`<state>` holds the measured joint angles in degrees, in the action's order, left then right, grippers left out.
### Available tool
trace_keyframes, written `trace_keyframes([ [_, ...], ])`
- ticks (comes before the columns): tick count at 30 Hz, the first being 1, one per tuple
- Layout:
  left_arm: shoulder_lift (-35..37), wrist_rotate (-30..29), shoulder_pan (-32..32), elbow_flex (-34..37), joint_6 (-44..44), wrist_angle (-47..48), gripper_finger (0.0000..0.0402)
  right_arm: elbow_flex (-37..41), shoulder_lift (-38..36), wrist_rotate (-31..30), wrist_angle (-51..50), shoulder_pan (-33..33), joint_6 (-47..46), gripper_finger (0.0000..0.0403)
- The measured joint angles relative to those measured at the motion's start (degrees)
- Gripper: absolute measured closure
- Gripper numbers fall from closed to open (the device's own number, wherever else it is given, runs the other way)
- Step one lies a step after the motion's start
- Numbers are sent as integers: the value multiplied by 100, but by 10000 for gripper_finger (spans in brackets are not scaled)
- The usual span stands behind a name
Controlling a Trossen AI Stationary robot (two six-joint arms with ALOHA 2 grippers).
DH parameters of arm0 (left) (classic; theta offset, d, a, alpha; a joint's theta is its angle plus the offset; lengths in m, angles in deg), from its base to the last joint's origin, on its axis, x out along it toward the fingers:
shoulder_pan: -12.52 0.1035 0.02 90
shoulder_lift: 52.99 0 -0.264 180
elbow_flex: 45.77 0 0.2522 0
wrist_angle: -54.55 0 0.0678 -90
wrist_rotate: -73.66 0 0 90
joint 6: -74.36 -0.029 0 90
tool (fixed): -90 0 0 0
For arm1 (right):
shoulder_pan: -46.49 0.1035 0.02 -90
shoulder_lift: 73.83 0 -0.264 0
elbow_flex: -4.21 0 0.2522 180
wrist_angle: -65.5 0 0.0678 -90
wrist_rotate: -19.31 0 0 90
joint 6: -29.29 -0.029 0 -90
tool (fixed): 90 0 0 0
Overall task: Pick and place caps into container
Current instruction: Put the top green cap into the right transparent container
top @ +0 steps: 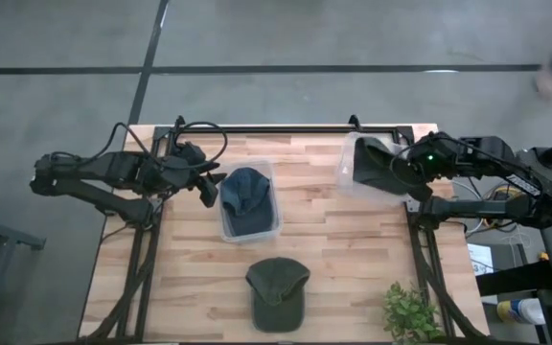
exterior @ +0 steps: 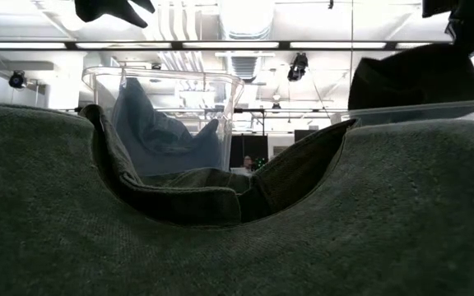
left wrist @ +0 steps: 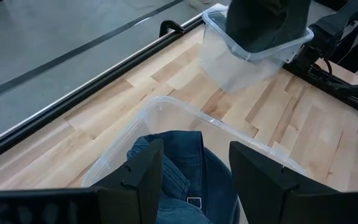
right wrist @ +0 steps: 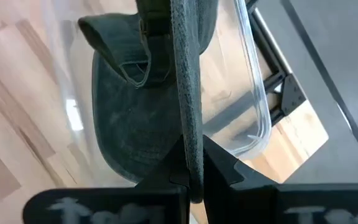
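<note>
A dark olive cap (top: 376, 161) hangs from my right gripper (top: 403, 169) over a clear container (top: 349, 165) at the table's far right. It shows above the container's rim in the low view (exterior: 414, 76). A second olive cap (top: 278, 293) lies flat on the table near the front edge and fills the low view's bottom (exterior: 237, 247). A slate-blue cap lies in a clear bin (top: 274, 222) at mid-table. My left gripper (left wrist: 194, 158) is open above that bin's left side and touches nothing. My right gripper (right wrist: 190, 158) is shut on the olive cap, pinching a thin fabric edge (right wrist: 188, 118) that runs along between the two fingers (right wrist: 219, 165). Whether that edge is the brim or the rim cannot be told. The crown (right wrist: 126, 130) hangs below, partly inside the clear container (right wrist: 253, 99).
A small green plant (top: 410, 311) stands at the table's near right corner. A black rail (top: 286, 128) runs along the far edge. Bare wood lies between the two containers and to the left of the front cap.
</note>
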<state>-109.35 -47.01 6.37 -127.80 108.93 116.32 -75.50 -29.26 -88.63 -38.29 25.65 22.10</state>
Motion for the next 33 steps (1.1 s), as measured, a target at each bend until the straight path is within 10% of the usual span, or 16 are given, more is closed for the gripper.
trace_keyframes([
  [33,-2,-2,0,4,-9,1,225,242,92,809,37,2,-1261,349],
])
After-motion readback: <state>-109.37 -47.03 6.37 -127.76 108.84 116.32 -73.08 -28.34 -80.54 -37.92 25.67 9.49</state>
